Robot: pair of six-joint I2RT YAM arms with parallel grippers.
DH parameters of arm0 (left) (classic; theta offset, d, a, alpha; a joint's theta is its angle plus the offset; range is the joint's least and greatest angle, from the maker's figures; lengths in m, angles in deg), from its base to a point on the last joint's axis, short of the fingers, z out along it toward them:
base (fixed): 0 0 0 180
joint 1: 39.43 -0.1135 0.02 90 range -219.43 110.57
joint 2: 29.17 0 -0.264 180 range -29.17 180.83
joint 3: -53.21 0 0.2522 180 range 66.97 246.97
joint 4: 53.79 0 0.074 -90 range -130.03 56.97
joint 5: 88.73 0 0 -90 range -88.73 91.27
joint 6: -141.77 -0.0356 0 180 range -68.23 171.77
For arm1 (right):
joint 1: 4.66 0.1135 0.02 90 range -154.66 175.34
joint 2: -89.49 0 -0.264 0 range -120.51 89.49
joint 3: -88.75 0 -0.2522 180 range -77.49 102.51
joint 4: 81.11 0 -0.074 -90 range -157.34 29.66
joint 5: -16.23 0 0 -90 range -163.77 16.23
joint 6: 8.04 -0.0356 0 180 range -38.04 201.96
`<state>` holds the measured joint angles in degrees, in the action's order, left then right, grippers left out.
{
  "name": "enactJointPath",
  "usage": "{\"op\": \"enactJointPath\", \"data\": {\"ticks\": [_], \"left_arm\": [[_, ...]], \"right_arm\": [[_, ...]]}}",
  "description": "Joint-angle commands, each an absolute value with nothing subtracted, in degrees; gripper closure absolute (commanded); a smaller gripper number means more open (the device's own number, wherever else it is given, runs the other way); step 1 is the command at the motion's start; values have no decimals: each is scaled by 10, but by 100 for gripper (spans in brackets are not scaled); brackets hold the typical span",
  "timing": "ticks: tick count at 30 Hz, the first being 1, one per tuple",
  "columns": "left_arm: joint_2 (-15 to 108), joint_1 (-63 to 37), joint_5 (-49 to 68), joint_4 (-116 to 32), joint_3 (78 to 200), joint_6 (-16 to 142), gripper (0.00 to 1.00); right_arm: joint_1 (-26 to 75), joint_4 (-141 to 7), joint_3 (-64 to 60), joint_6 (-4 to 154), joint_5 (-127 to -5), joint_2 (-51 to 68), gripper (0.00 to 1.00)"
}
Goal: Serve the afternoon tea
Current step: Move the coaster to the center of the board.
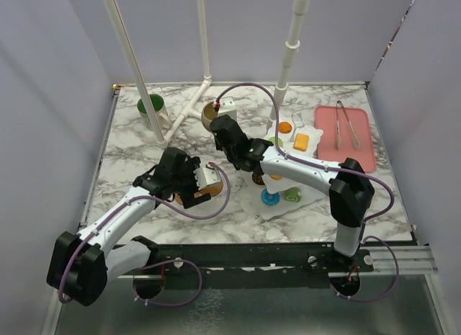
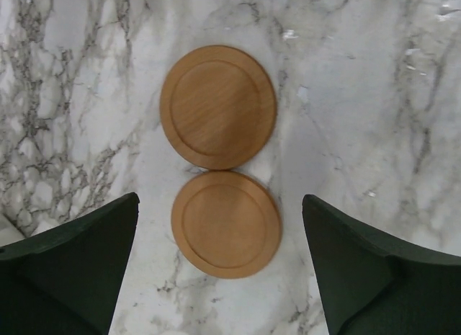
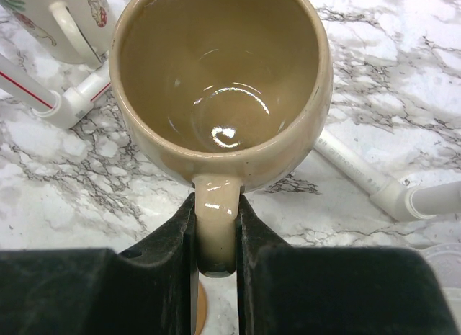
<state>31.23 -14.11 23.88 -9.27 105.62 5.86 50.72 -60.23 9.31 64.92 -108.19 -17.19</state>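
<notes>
From above, the left gripper (image 1: 194, 184) hangs over the marble table (image 1: 130, 144) left of centre. The right gripper (image 1: 218, 123) reaches back to the tan mug (image 1: 209, 112), with the green-lined mug (image 1: 151, 104) further left and the tiered stand (image 1: 284, 207) of pastries on the right. Left wrist: fingers (image 2: 79, 256) spread wide apart, and below them a near coaster (image 2: 225, 224) touches a far coaster (image 2: 218, 106) edge to edge on the marble. Right wrist: jaws pinched tight on the tan mug's handle (image 3: 216, 220), mug upright, green-lined mug up in the far left corner.
</notes>
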Motion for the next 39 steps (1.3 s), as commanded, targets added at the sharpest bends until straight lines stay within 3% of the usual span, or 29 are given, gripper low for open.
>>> {"op": "enactJointPath", "data": {"ticks": [1, 9, 22, 39], "left_arm": [[340, -109, 130, -286, 1018, 48, 6], [381, -57, 92, -342, 989, -18, 7], [380, -40, 177, -199, 992, -196, 7], [516, -12, 70, -366, 990, -181, 17]], "right_arm": [[507, -633, 97, 621, -1119, -126, 100], [508, -631, 103, 621, -1122, -125, 99], [507, -629, 115, 624, -1122, -133, 100], [507, -634, 117, 627, -1130, -133, 100]]}}
